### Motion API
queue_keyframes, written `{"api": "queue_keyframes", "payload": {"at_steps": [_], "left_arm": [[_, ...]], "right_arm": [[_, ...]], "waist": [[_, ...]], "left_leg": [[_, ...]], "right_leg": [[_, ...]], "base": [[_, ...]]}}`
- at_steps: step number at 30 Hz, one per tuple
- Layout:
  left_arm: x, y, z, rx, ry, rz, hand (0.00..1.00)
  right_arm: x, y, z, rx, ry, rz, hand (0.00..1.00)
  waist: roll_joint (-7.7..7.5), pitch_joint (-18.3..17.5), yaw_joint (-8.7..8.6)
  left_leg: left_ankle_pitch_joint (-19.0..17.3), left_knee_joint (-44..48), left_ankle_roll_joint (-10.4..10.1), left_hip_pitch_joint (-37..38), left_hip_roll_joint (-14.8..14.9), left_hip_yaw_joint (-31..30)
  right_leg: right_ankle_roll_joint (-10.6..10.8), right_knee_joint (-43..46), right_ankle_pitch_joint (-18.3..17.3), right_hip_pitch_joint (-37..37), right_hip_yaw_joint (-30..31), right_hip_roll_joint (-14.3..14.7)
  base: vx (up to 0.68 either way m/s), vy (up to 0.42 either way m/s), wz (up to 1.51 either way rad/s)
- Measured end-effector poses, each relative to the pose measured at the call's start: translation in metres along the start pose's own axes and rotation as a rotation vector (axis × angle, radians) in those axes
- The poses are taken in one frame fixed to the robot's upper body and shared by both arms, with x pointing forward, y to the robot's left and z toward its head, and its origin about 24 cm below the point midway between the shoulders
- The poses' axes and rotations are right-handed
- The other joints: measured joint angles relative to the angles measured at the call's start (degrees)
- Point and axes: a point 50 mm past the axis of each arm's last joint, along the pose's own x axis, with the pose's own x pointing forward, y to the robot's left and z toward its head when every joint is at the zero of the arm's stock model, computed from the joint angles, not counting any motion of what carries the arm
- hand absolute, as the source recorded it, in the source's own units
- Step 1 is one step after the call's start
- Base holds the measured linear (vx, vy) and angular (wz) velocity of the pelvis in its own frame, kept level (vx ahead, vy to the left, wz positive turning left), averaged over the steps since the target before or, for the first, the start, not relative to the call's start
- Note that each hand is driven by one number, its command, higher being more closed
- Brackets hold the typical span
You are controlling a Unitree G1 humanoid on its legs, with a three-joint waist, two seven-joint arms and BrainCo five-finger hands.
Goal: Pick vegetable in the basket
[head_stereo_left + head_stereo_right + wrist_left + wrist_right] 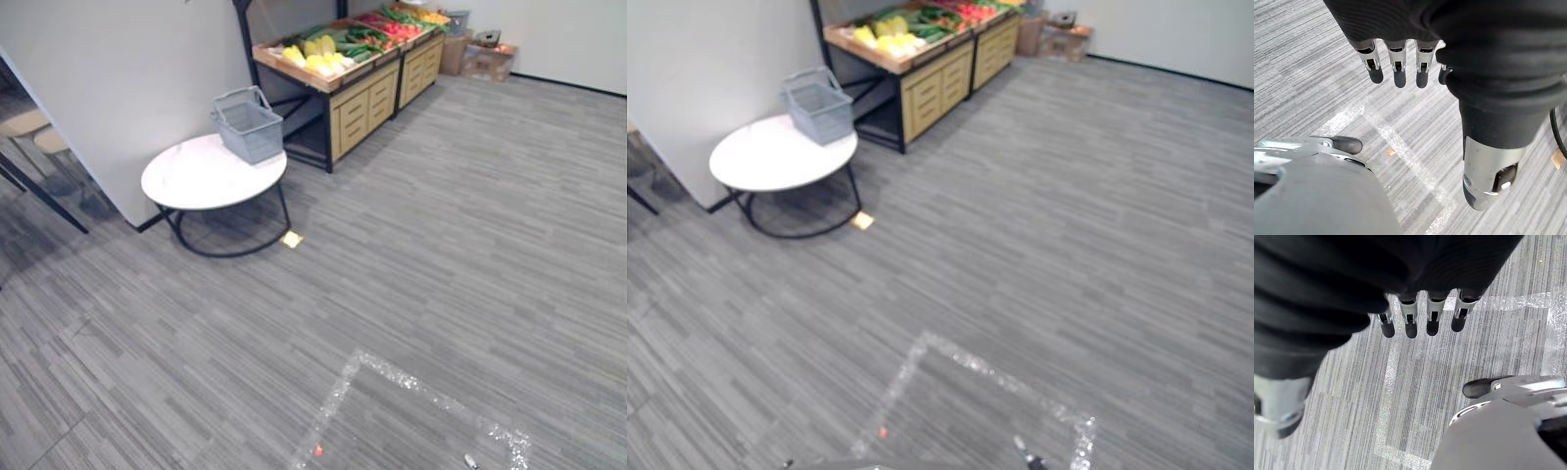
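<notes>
One grey basket (249,127) on one round white table (201,176), vegetables (328,49) piled on two wooden stands (367,103) just beside it, left robot hand (1399,71) and right robot hand (1410,322) both with fingers straight, holding nothing, over the floor (441,255)

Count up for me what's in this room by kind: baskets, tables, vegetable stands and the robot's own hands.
Grey basket: 1
Round white table: 1
Wooden vegetable stands: 2
Robot hands, the left hand and the right hand, both hanging open over the floor: 2
Total: 6
</notes>
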Motion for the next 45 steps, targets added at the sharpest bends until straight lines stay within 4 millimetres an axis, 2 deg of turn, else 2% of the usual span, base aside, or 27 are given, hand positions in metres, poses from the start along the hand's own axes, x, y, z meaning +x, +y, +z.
{"api": "queue_keyframes", "payload": {"at_steps": [5, 10, 13, 18, 20, 21, 22, 24, 26, 27, 29, 30, 31, 32, 34, 35, 36, 37, 39, 40, 41, 42, 43, 44, 45], "left_arm": [[0.002, -0.008, 0.016, 0.039, -0.074, -0.04, 0.0], [0.002, -0.015, 0.028, 0.065, -0.137, -0.076, 0.0], [0.002, -0.02, 0.033, 0.073, -0.159, -0.092, 0.0], [0.003, -0.023, 0.036, 0.038, -0.16, -0.072, 0.0], [0.005, -0.022, 0.038, -0.078, -0.144, -0.022, 0.0], [0.005, -0.021, 0.038, -0.097, -0.139, -0.004, 0.0], [0.006, -0.017, 0.04, -0.127, -0.137, 0.021, 0.0], [0.006, -0.016, 0.038, -0.184, -0.115, 0.044, 0.0], [0.006, -0.016, 0.035, -0.27, -0.101, 0.066, 0.0], [0.006, -0.014, 0.035, -0.308, -0.101, 0.073, 0.0], [0.006, -0.011, 0.038, -0.361, -0.116, 0.08, 0.0], [0.005, -0.01, 0.038, -0.365, -0.119, 0.079, 0.0], [0.004, -0.008, 0.034, -0.364, -0.117, 0.078, 0.0], [0.004, -0.009, 0.033, -0.36, -0.113, 0.074, 0.0], [0.003, -0.015, 0.03, -0.352, -0.105, 0.059, 0.0], [0.003, -0.017, 0.028, -0.355, -0.098, 0.056, 0.0], [0.001, -0.015, 0.022, -0.353, -0.083, 0.061, 0.0], [0.0, -0.015, 0.015, -0.37, -0.064, 0.068, 0.0], [-0.001, -0.014, 0.01, -0.371, -0.05, 0.077, 0.0], [-0.001, -0.013, 0.01, -0.378, -0.049, 0.081, 0.0], [-0.002, -0.008, 0.005, -0.381, -0.039, 0.095, 0.0], [-0.002, -0.005, 0.004, -0.374, -0.037, 0.102, 0.0], [-0.002, 0.003, 0.006, -0.361, -0.049, 0.117, 0.0], [0.0, 0.009, 0.01, -0.325, -0.056, 0.124, 0.0], [0.001, 0.01, 0.011, -0.302, -0.056, 0.124, 0.0]], "right_arm": [[0.002, 0.009, 0.018, -0.067, -0.088, 0.05, 0.0], [0.002, 0.016, 0.029, -0.053, -0.132, 0.101, 0.0], [0.002, 0.016, 0.032, -0.046, -0.144, 0.103, 0.0], [0.002, 0.001, 0.019, 0.033, -0.088, 0.023, 0.0], [0.003, 0.0, 0.018, 0.14, -0.079, -0.014, 0.0], [0.003, 0.003, 0.017, 0.152, -0.074, -0.021, 0.0], [0.002, 0.006, 0.014, 0.192, -0.06, -0.034, 0.0], [0.001, 0.005, 0.003, 0.246, -0.017, -0.064, 0.0], [0.0, 0.0, 0.0, 0.272, -0.011, -0.085, 0.0], [0.0, -0.001, 0.001, 0.273, -0.016, -0.087, 0.0], [0.0, 0.001, 0.005, 0.256, -0.032, -0.078, 0.0], [0.0, 0.001, 0.007, 0.24, -0.04, -0.072, 0.0], [0.001, 0.003, 0.013, 0.201, -0.062, -0.057, 0.0], [0.003, 0.007, 0.026, 0.152, -0.098, -0.03, 0.0], [0.006, 0.016, 0.048, 0.102, -0.159, 0.008, 0.0], [0.008, 0.028, 0.066, 0.063, -0.205, 0.044, 0.0], [0.008, 0.038, 0.076, 0.023, -0.234, 0.078, 0.0], [0.006, 0.052, 0.091, -0.016, -0.29, 0.123, 0.0], [0.002, 0.067, 0.105, -0.045, -0.354, 0.17, 0.0], [0.002, 0.07, 0.106, -0.049, -0.358, 0.178, 0.0], [0.002, 0.073, 0.105, -0.047, -0.355, 0.187, 0.0], [0.002, 0.075, 0.1, -0.041, -0.34, 0.191, 0.0], [0.002, 0.077, 0.093, -0.035, -0.316, 0.197, 0.0], [0.004, 0.074, 0.083, -0.028, -0.278, 0.193, 0.0], [0.004, 0.071, 0.077, -0.021, -0.256, 0.183, 0.0]], "waist": [[0.01, 0.0, 0.01], [0.19, 0.2, 0.03], [0.27, 0.2, -0.01], [0.99, 1.5, -0.1], [1.79, 3.0, -0.02], [1.48, 3.0, -0.06], [0.55, 3.5, -0.19], [-0.27, 5.3, -0.2], [0.1, 6.2, 0.12], [0.79, 6.8, 0.01], [0.71, 9.0, 0.4], [0.82, 9.3, 0.51], [0.85, 9.4, 0.81], [0.71, 9.3, 1.83], [0.7, 9.4, 3.06], [0.87, 9.5, 3.9], [0.84, 9.5, 4.19], [0.87, 9.5, 4.75], [0.96, 9.4, 6.26], [0.96, 9.4, 6.75], [-0.13, 9.1, 7.19], [-1.1, 8.1, 7.62], [-3.81, 7.2, 7.65], [-5.53, 6.5, 6.59], [-5.91, 6.4, 6.09]], "left_leg": [[-0.1, 0.2, 0.1, -0.8, 0.0, 0.1], [-0.8, 1.3, 0.2, -1.2, 0.0, 0.2], [-0.8, 1.4, 0.1, -1.5, 0.0, 0.3], [-1.4, 3.2, 0.1, -2.1, 0.2, 0.4], [-1.4, 4.3, 0.1, -3.7, 1.0, 1.7], [-1.4, 4.9, 0.0, -5.0, 1.1, 1.9], [-1.7, 5.7, -0.4, -6.4, 1.2, 2.1], [-2.5, 7.2, -1.3, -7.1, 2.3, 3.2], [-6.7, 17.3, -2.7, -10.5, 5.5, 4.6], [-8.5, 30.6, -2.2, -16.5, 8.6, 4.8], [-5.5, 50.5, 1.8, -24.7, 12.4, 2.2], [-5.7, 54.6, 1.5, -26.2, 12.5, 1.1], [-6.5, 59.7, 0.2, -29.0, 11.2, -1.3], [-7.2, 59.5, -1.0, -31.2, 9.2, -2.1], [-7.3, 51.7, -1.2, -33.7, 7.0, -2.6], [-6.2, 42.8, -1.0, -34.6, 6.5, -2.1], [-4.5, 35.8, -1.0, -35.0, 6.6, -1.4], [-1.2, 25.7, -1.2, -35.0, 6.7, -1.3], [3.4, 14.6, -1.3, -34.9, 7.5, -1.2], [4.3, 13.1, -1.2, -34.9, 7.8, -1.1], [8.6, 13.8, -0.9, -34.9, 7.3, 0.0], [10.5, 15.1, -0.8, -34.3, 6.5, 1.4], [10.2, 18.2, 2.7, -34.6, 4.2, 2.7], [7.3, 21.2, 3.9, -34.3, 2.1, 3.2], [5.6, 22.4, 4.4, -33.5, 1.3, 3.2]], "right_leg": [[0.0, 0.3, 0.0, -0.9, 0.1, 0.0], [0.0, 0.5, 0.0, -1.2, 0.5, 0.0], [0.0, 0.8, 0.0, -1.6, 0.6, -0.1], [0.0, 2.1, 0.0, -2.0, 0.7, -0.4], [-1.2, 9.1, -2.9, -6.4, 0.9, -0.3], [-1.6, 11.7, -3.9, -8.5, 0.8, -0.5], [-2.5, 15.5, -5.6, -11.7, 0.2, -0.9], [-3.2, 17.7, -7.4, -12.9, 0.0, -0.5], [-4.3, 18.6, -9.4, -12.6, -0.7, 0.3], [-5.2, 19.4, -10.2, -12.4, -1.0, 1.3], [-6.3, 20.4, -11.9, -9.3, -1.6, 2.5], [-6.4, 21.0, -12.9, -8.3, -1.7, 2.5], [-6.5, 21.5, -14.4, -6.5, -1.7, 2.3], [-6.2, 21.4, -15.2, -5.7, -1.6, 1.6], [-5.3, 20.5, -15.2, -5.1, -1.2, 0.9], [-4.9, 19.1, -15.1, -4.4, -0.7, 0.9], [-4.6, 18.0, -15.3, -3.7, -0.3, 0.9], [-3.5, 16.8, -15.9, -2.4, 0.6, 1.0], [-1.4, 15.9, -18.4, 0.2, 3.0, 0.9], [-0.8, 15.5, -19.2, 1.0, 3.7, 0.6], [0.5, 13.8, -20.3, 3.8, 4.6, -1.4], [1.1, 12.9, -20.5, 4.9, 5.5, -3.0], [2.3, 16.0, -19.8, 3.8, 7.4, -6.2], [4.8, 23.0, -17.6, 1.2, 8.6, -8.8], [4.2, 26.9, -15.6, 0.3, 9.3, -9.5]], "base": [[0.0, 0.0, 0.0], [0.01, -0.004, -0.04], [-0.01, -0.006, -0.03], [-0.06, -0.009, -0.03], [-0.11, -0.033, -0.2], [-0.12, -0.074, -0.2], [-0.08, -0.111, -0.06], [-0.04, -0.173, -0.04], [0.02, -0.183, -0.1], [0.06, -0.177, -0.04], [0.1, -0.138, 0.04], [0.17, -0.071, 0.16], [0.23, -0.059, 0.16], [0.21, -0.028, 0.14], [0.22, 0.008, -0.07], [0.33, 0.045, -0.26], [0.44, 0.071, -0.31], [0.41, 0.077, -0.3], [0.59, 0.175, -0.44], [0.74, 0.305, -0.6], [0.53, 0.272, -0.53], [0.69, 0.315, -0.58], [0.71, 0.287, -0.25], [0.73, 0.281, -0.04], [0.78, 0.31, 0.17]]}}
